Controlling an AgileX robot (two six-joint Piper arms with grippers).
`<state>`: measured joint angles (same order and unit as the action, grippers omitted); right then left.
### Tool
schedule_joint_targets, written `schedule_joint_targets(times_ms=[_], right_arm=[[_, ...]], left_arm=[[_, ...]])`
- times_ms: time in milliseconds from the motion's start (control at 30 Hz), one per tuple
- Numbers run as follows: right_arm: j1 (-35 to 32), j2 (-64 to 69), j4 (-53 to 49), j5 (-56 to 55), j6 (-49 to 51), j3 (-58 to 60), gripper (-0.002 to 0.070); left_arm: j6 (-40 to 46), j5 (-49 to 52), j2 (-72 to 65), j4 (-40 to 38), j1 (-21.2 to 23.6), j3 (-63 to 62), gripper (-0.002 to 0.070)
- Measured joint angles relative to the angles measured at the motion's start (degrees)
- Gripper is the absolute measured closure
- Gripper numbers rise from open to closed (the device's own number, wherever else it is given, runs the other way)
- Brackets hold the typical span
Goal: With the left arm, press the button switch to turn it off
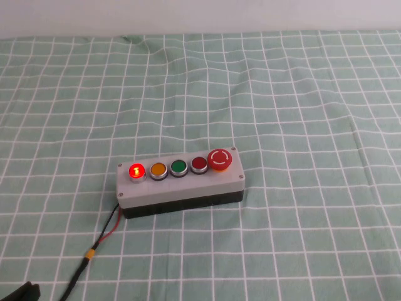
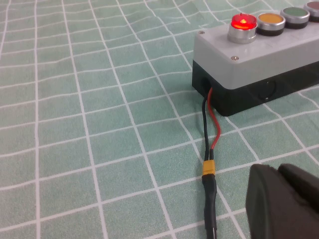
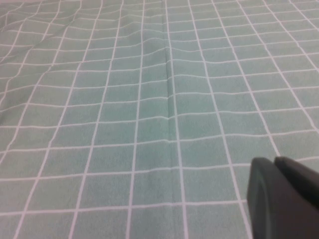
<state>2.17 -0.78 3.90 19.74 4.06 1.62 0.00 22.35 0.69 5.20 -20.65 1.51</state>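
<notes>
The button switch (image 1: 135,170) is a small bright-red button with a silver ring, lit, at the left end of the grey box (image 1: 182,188). It also shows in the left wrist view (image 2: 242,22), glowing. My left gripper (image 2: 279,172) is shut and empty, low over the cloth, short of the box's left end and next to its cable. Only its black tip (image 1: 22,293) shows at the bottom left of the high view. My right gripper (image 3: 274,162) is shut and empty over bare cloth; it is out of the high view.
The box's row continues with an orange button (image 1: 158,170), a green one (image 1: 179,167), a darker red one (image 1: 199,164) and a red mushroom button (image 1: 220,158). A red and black cable (image 1: 103,235) with a yellow connector (image 2: 209,168) runs from the box's left end. A green checked cloth (image 1: 282,94) covers the table.
</notes>
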Motion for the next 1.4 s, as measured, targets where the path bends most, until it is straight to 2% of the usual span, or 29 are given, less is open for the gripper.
schedule_joint_targets(times_ms=[1067, 1233, 1400], right_arm=[[0.0, 0.0, 0.0, 0.0, 0.0, 0.0, 0.0694], [0.0, 0.0, 0.0, 0.0, 0.0, 0.0, 0.0694], [0.0, 0.0, 0.0, 0.0, 0.0, 0.0, 0.0694]], left_arm=[[0.0, -0.9, 0.0, 0.1, 0.0, 0.0, 0.0677], [0.0, -8.6, 0.0, 0.1, 0.0, 0.0, 0.0677], [0.0, -26.0, 0.0, 0.1, 0.0, 0.0, 0.0677]])
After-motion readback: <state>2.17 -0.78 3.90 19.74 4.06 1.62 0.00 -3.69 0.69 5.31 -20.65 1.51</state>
